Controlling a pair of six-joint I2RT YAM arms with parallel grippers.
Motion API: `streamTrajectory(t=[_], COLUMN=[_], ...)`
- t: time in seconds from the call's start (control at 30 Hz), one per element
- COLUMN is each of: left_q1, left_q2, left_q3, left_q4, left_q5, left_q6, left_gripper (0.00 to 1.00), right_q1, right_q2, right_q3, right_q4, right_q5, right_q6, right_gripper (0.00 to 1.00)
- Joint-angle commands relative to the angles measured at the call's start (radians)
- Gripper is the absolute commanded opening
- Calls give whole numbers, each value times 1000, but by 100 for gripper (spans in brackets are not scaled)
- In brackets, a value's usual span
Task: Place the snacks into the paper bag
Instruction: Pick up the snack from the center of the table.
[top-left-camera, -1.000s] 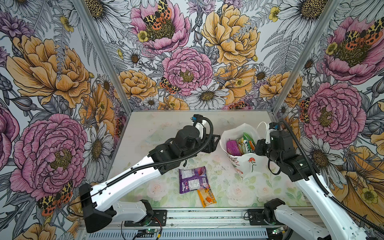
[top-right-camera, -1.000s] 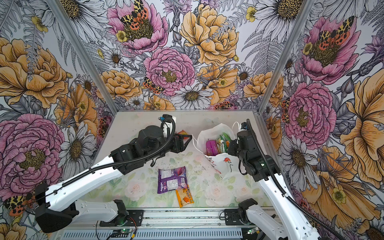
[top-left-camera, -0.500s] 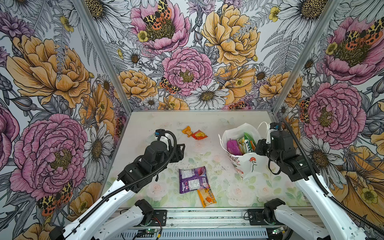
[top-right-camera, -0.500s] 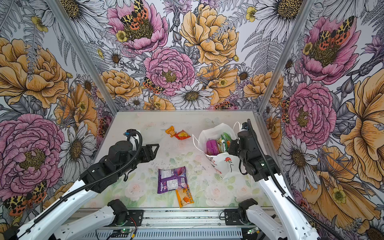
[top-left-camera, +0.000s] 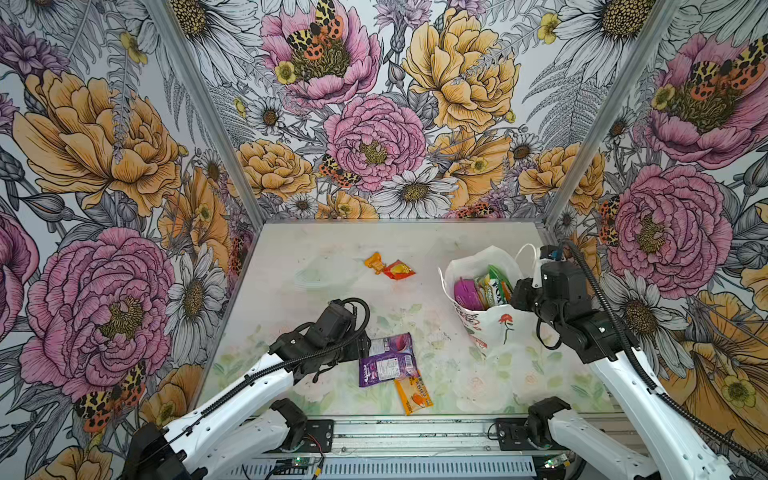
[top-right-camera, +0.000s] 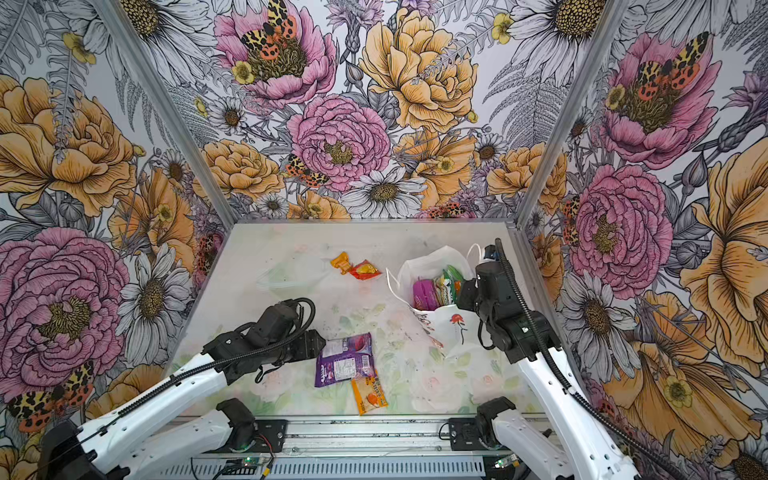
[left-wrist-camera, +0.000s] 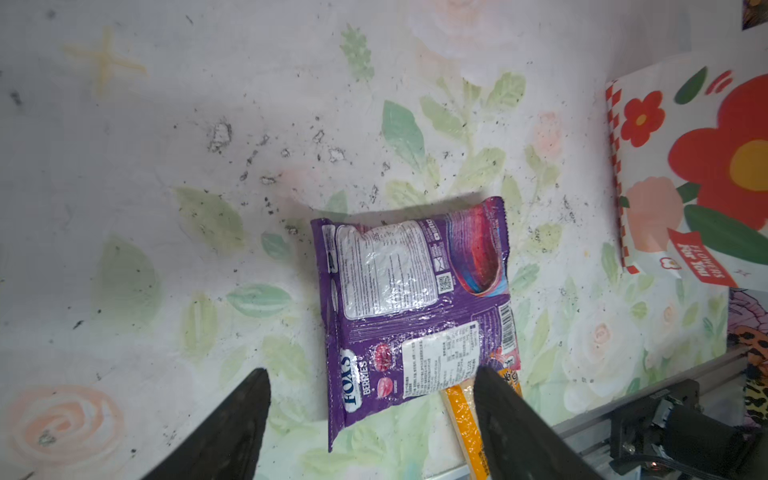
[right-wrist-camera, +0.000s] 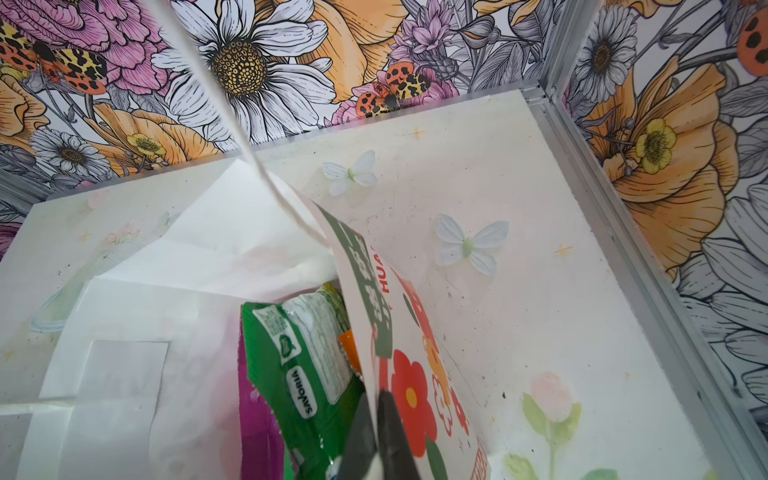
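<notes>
Pale floral tabletop (top-left-camera: 299, 257): your left gripper (left-wrist-camera: 372, 372) has swung back from the white rose-printed paper bag (top-left-camera: 500, 332) and now hovers, jaws spread and empty, over the glossy purple pouch (top-left-camera: 386, 361), likely your next pick. Your right gripper (right-wrist-camera: 376, 399) is pinched shut on the bag's rim, holding it open. Outside the bag lie four snacks: one purple pouch, one flat orange packet (top-left-camera: 413, 392) touching it, and two small sachets, gold (top-left-camera: 375, 262) and red (top-left-camera: 399, 270), lying together. Inside the bag, at least three packets (top-left-camera: 494, 286) show.
</notes>
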Motion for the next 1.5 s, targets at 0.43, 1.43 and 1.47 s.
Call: streamTrajectory(t=[0.43,1.43,1.47], left_q1=[-37,-59,-56], left_q2=[130,175,162], left_q3=[-145,-120,-120], left_q4=[257,267,267], left_q5=[84,-17,-17], left_q6=[-68,-54,-55], left_gripper=[72,6,6], right_q1=[-8,-12,-12], right_q2=[-19,-20,-21], right_q3=[-5,-8,-8], right_q4=[60,66,66], right_q5=[6,-3,-3], right_q6=[18,17,17], right_gripper=[0,0,0])
